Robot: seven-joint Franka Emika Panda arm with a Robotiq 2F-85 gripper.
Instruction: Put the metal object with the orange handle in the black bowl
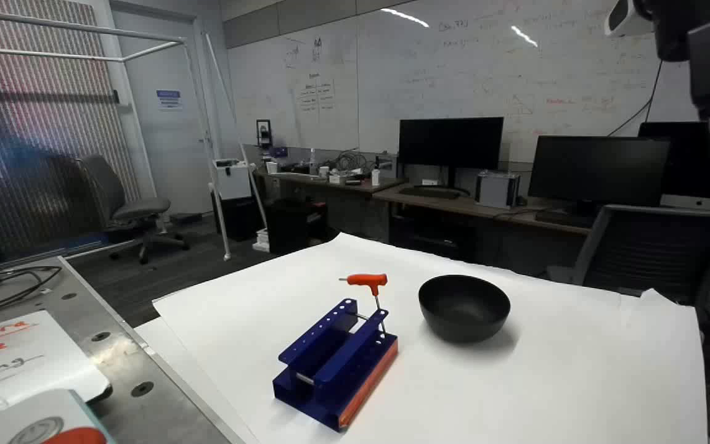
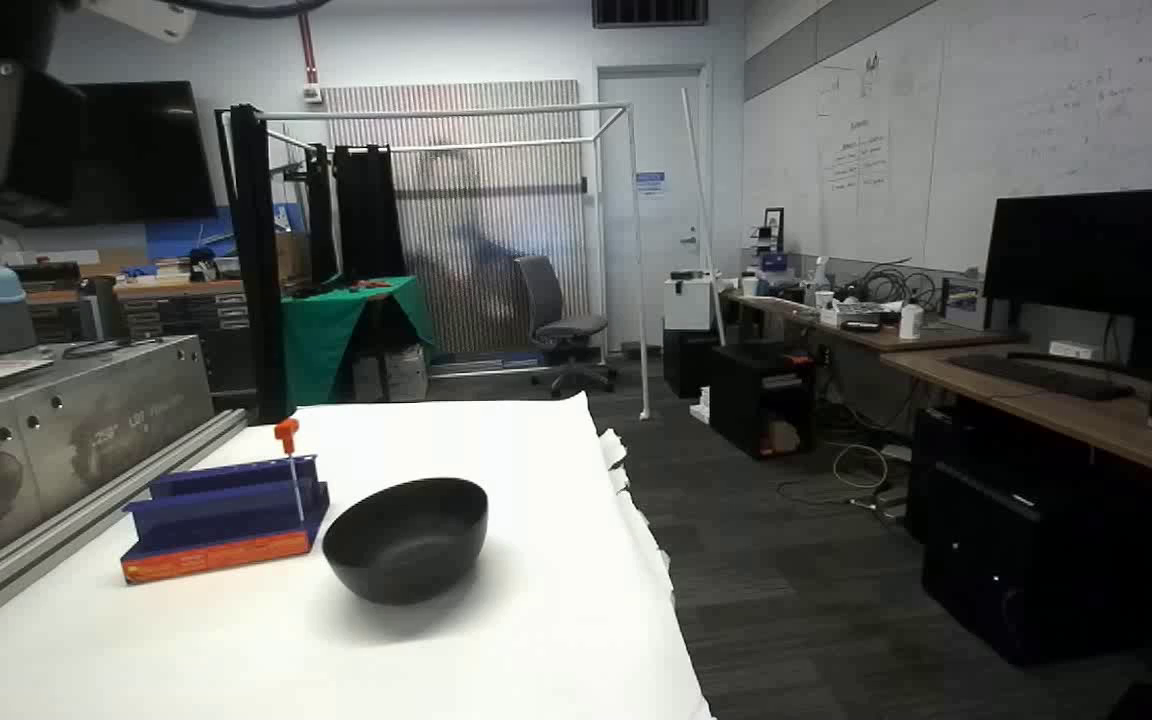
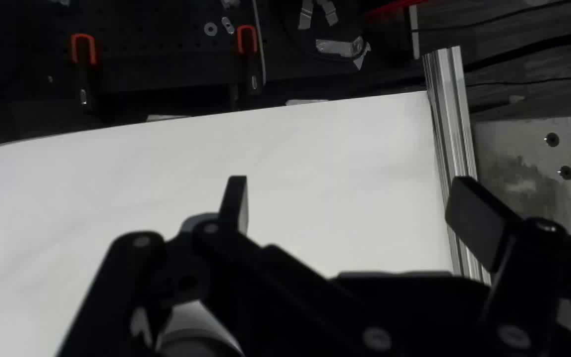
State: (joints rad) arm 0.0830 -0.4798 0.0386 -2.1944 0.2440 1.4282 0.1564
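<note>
The metal tool with the orange handle (image 1: 372, 281) stands upright in the far end of the blue rack, its thin shaft passing down through the rack; it also shows in an exterior view (image 2: 286, 432). The black bowl (image 1: 465, 314) stands upright on the white-covered table beside the rack, apart from it, and also shows in an exterior view (image 2: 406, 545). Nothing shows inside it. My gripper (image 3: 352, 203) is open and empty in the wrist view, above the white surface. Parts of it show at the picture edges of both exterior views, high above the table. Tool and bowl are out of the wrist view.
The blue slotted rack (image 1: 355, 351) with its orange-red side strip rests on the white table cover (image 1: 552, 370). A metal rail (image 3: 451, 124) and a steel block (image 3: 523, 178) border the table. A dark perforated board with orange clamps (image 3: 247, 39) lies past the cover's edge.
</note>
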